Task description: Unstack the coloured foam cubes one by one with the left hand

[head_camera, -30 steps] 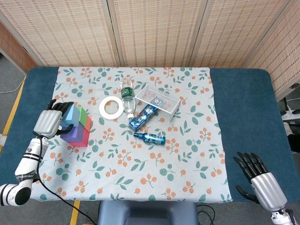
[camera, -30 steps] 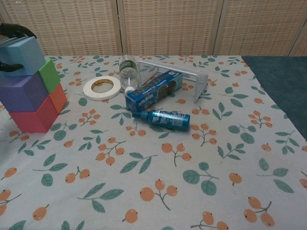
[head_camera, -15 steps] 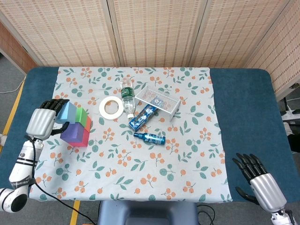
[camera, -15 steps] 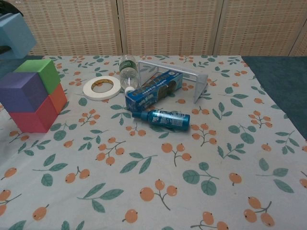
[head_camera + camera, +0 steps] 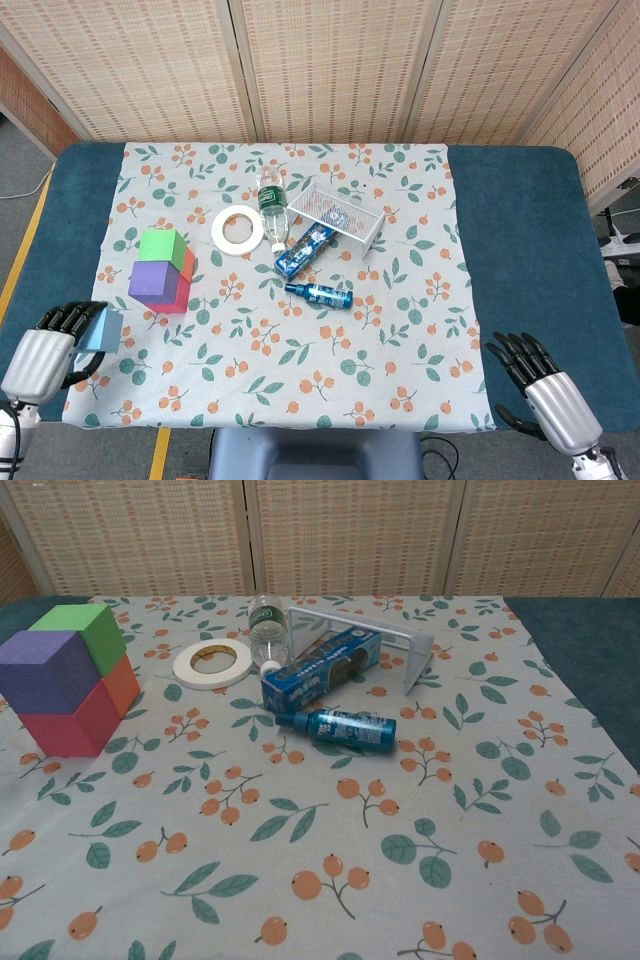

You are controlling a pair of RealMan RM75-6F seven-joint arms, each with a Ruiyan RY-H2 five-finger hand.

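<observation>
While its fingers curl around a light blue foam cube [image 5: 103, 328], the left hand [image 5: 42, 358] sits at the near left corner of the table, over the dark blue table cover [image 5: 30, 280] just beside the left edge of the floral tablecloth [image 5: 420, 300]; only the head view shows it, and whether the cube touches the surface cannot be told. Farther in and a little to the right stands what is left of the stack: a green cube [image 5: 160, 245] and a purple cube [image 5: 153, 279] on top, side by side, with an orange cube [image 5: 122, 683] under the green one and a red cube [image 5: 68, 723] under the purple one, all four touching. To the right of the stack a roll of white tape [image 5: 238, 229] lies flat, and just beside it a clear plastic water bottle [image 5: 271, 202] with a green label lies on its side. Near the bottle a white wire basket [image 5: 342, 215] rests tilted, with a blue toothpaste box [image 5: 303, 250] lying against its near edge, and a small blue spray bottle [image 5: 320, 293] lies on its side just nearer than the box. At the near right corner, well apart from all of these, the right hand [image 5: 540, 385] holds nothing, its dark fingers [image 5: 512, 352] spread apart and pointing toward the far side of the table.
</observation>
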